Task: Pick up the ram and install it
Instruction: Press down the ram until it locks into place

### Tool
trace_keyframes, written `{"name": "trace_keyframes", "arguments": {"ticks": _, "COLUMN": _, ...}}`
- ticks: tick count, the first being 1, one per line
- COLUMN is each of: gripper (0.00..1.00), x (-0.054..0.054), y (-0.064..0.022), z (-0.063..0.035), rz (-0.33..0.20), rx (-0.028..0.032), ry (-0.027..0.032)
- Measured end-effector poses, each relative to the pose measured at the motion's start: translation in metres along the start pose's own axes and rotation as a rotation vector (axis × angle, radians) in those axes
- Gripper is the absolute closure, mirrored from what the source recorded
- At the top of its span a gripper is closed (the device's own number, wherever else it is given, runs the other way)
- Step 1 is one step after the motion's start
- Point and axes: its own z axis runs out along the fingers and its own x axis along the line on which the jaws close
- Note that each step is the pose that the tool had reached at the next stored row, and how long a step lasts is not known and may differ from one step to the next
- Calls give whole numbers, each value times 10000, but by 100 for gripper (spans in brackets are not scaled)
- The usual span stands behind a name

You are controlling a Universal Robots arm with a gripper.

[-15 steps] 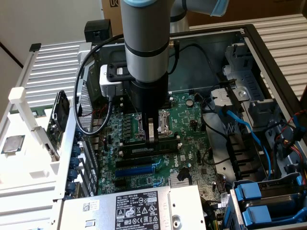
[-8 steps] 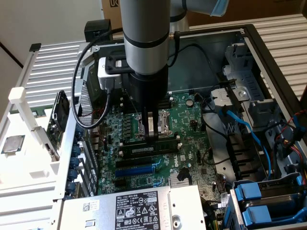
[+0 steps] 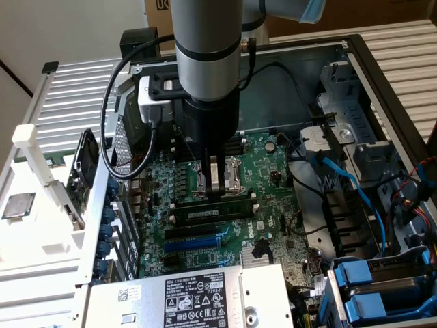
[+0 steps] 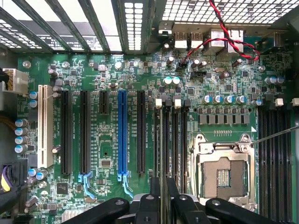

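Note:
The ram [image 3: 205,213] is a long green stick with a white label. It stands on edge in a black memory slot of the motherboard [image 3: 273,205], just in front of the CPU socket [image 4: 224,175]. My gripper [image 3: 216,197] points straight down at the middle of its top edge. In the wrist view the ram [image 4: 159,149] runs edge-on along the memory slots and passes between the black fingers [image 4: 147,207]. The gripper [image 4: 161,205] is closed narrowly on that edge.
The blue expansion slot [image 4: 122,135] and long black slots lie beside the memory slots. A power supply [image 3: 198,297] sits in front. Blue and black cables [image 3: 348,184] and blue drive latches [image 3: 369,287] crowd the exterior view's right. Case walls enclose the board.

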Motion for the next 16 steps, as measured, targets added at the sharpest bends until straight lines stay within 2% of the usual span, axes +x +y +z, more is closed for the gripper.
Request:
{"name": "trace_keyframes", "arguments": {"ticks": 8, "gripper": 80, "x": 0, "y": 0, "z": 0, "rz": 0, "rx": 0, "ry": 0}}
{"name": "trace_keyframes", "arguments": {"ticks": 10, "gripper": 82, "x": 0, "y": 0, "z": 0, "rz": 0, "rx": 0, "ry": 0}}
{"name": "trace_keyframes", "arguments": {"ticks": 11, "gripper": 89, "x": 0, "y": 0, "z": 0, "rz": -1, "rx": 0, "ry": 0}}
{"name": "trace_keyframes", "arguments": {"ticks": 16, "gripper": 90, "x": 0, "y": 0, "z": 0, "rz": 0, "rx": 0, "ry": 0}}
